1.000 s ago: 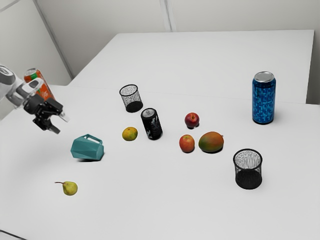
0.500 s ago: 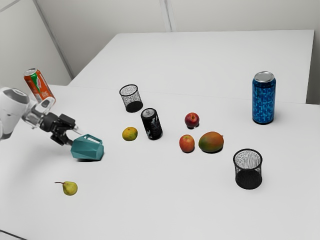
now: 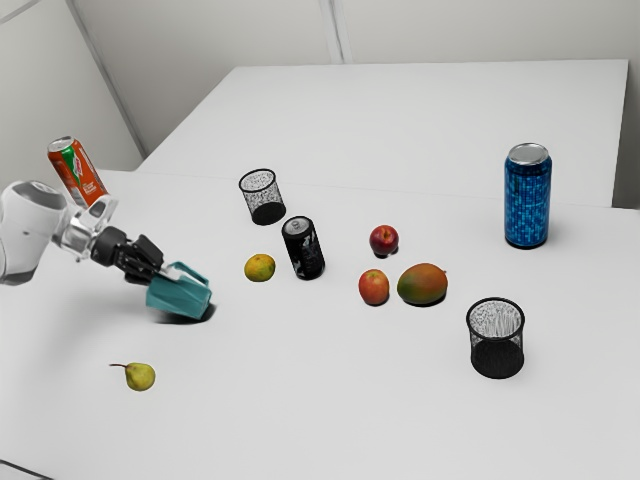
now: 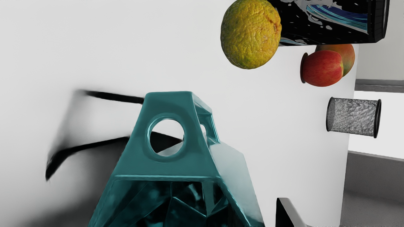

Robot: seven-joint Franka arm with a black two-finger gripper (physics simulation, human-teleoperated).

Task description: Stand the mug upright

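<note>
Pear [image 3: 140, 376]: lower left; a low sweep could clip it.
Tool [image 3: 166, 278]: left, at the mug; we cannot tell its state.
Mug [image 3: 180, 298]: left, tipped, handle uppermost; off-centre pressure could roll it.
Can [image 3: 303, 248]: centre; a wide swing might topple it.

Worktop [image 3: 330, 420]: white, plain
Pear [image 3: 140, 377]: on its side, stem toward the exterior view's left
Citrus fruit [image 3: 260, 267]: near the black can
Black can [image 3: 304, 248]: upright
Mesh cups: two, upright, one [image 3: 263, 197] beyond the citrus fruit, one [image 3: 496, 340] near the mango
Red apple [image 3: 384, 240]: beyond the paler apple
Paler apple [image 3: 374, 287]: just beside the mango
Mango [image 3: 422, 284]: lying
Blue can [image 3: 527, 195]: upright, toward the exterior view's right
Mug [image 3: 180, 297]: tipped, contact with the worktop unclear
</note>
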